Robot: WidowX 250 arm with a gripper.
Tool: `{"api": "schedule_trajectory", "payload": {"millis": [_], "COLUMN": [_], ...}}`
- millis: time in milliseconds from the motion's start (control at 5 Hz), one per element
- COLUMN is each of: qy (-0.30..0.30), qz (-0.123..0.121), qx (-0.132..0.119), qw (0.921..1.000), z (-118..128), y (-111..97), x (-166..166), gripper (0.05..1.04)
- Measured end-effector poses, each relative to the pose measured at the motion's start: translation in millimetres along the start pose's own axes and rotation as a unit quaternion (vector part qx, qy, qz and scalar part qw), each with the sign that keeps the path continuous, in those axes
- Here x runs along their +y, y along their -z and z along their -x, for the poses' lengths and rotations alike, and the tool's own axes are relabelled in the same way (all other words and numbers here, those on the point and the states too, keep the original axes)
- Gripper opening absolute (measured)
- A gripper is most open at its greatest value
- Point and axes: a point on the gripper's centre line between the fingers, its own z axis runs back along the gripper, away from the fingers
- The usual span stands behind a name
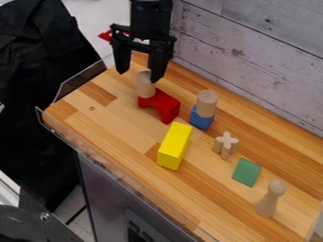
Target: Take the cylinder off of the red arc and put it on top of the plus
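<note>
"Start at the left. What's the gripper (139, 67) doing?"

"It hangs at the far left of the wooden table (116, 124), fingers spread well apart. The right-hand one overlaps the cylinder's edge in this view; I can't tell if they touch."

"And the cylinder (145, 88) itself?"

"Upright on the far-left end of the red arc (165, 105), just below the gripper."

"Next along?"

"A long yellow block (174, 147), lying nearer than the arc and a little to its right. Then, farther back, a blue block (201, 120) with another wooden cylinder (206, 103) upright on top."

"Where's the plus (225, 144)?"

"Right of the yellow block, nearer than the blue one. It stands on the table, cross shape facing up."

"What's beyond it?"

"A green block (247, 172), nearer and to the right, then a round-headed wooden peg (269, 201), upright at the near right."
</note>
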Motion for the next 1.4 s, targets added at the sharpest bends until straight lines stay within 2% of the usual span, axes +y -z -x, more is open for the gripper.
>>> {"api": "schedule_trajectory", "payload": {"millis": [200, 400, 600, 800, 1000, 1200, 1400], "qy": [0.002, 0.012, 0.013, 0.017, 0.024, 0.047, 0.110], "qz": [0.000, -0.003, -0.007, -0.011, -0.018, -0.031, -0.081], "qx": [-0.001, 0.006, 0.008, 0.005, 0.004, -0.004, -0.079], "qw": [1.0000, 0.9999, 0.9999, 0.9998, 0.9995, 0.9984, 0.9875], "z": [-0.4, -2.5, -3.7, -5.0, -5.3, -6.9, -10.9], "y": [-0.3, 3.7, 10.3, 11.8, 11.5, -5.0, -61.0], "x": [-1.0, -5.6, -10.2, -14.2, -18.3, -28.7, -64.8], "gripper": [1.000, 0.949, 0.662, 0.518, 0.518, 0.518, 0.518]}}
